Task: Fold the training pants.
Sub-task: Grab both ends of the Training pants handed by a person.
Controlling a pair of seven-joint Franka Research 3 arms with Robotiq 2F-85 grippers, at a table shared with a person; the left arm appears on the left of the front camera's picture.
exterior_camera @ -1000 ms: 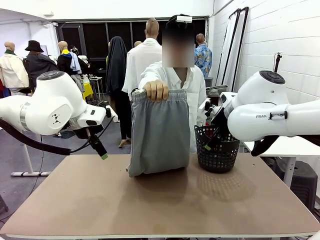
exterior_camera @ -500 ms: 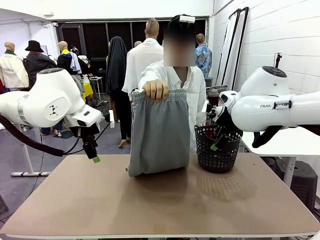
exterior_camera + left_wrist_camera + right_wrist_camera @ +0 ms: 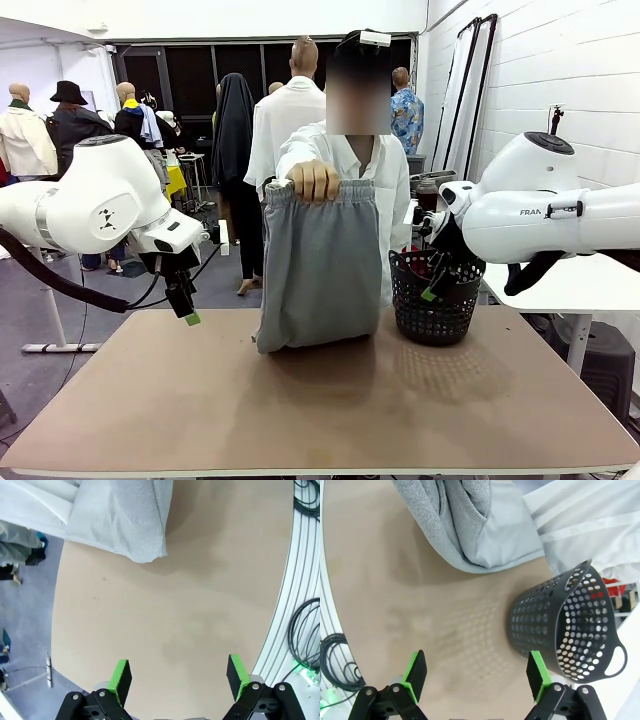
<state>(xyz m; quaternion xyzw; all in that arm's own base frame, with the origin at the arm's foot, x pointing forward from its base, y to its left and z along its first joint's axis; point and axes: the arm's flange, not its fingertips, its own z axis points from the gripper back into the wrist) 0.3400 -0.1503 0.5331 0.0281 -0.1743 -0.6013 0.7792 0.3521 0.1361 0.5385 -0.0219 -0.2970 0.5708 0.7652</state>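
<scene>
A person's hand is holding the training pants up by the waistband, and their lower end is resting on the bench. Left of the pants, the left gripper is hanging with its jaws spread wide, empty. Right of the pants, the right gripper is hovering equally wide and empty at the black basket, which is standing just beside the pants.

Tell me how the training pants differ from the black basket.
The training pants are plain light-grey cloth; the basket is black and perforated. The pants hang from the person's hand, rising taller than the basket, which stands unaided. Both touch the table.
</scene>
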